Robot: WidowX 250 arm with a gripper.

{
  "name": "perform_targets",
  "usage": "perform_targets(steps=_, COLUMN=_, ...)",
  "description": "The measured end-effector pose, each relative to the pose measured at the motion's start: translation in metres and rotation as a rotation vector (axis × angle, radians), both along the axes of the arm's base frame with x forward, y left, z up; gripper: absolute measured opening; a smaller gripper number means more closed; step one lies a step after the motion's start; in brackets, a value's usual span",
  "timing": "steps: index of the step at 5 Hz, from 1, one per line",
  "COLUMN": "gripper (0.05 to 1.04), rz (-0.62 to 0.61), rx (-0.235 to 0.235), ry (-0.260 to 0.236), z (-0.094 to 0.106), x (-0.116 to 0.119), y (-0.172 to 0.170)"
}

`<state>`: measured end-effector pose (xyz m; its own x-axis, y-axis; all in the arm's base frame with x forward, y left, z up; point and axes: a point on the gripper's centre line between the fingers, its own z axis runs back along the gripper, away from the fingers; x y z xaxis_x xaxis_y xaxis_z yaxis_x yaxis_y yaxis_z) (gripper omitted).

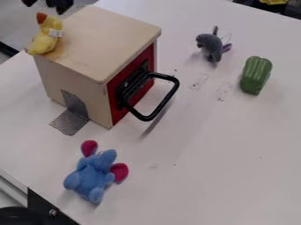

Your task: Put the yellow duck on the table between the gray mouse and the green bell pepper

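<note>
Claw (43,3): tips spread. Duck (45,38): atop box (97,37), near the claw, on its camera side; best pinched mid-body, lifted clear, then lowered between mouse (210,45) and pepper (255,75).

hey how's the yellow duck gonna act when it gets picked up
The yellow duck looks like plush with a tag, so it'll probably squash softly and feel light. At the edge of the wooden box, it could tumble off if nudged.
</note>
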<state>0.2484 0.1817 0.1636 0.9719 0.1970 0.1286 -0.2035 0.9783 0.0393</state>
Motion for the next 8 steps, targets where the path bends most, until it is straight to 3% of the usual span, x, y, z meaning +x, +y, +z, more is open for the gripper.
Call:
perform_targets(steps=2, gripper=1.0, rz=0.048, rx=-0.008, ry=0.035, z=-0.01, x=-0.011, y=0.016)
perform_targets(steps=4, gripper=1.0, rz=0.152, rx=-0.074, ry=0.132, z=-0.048, x=-0.013, y=0.019)
perform_targets(steps=6, gripper=0.963, rz=0.207, rx=-0.099, ry=0.148, z=-0.057, x=-0.014, y=0.02)
perform_targets(steps=8, gripper=0.427, rz=0.204, rx=-0.1, ry=0.14, z=-0.06, x=-0.012, y=0.017)
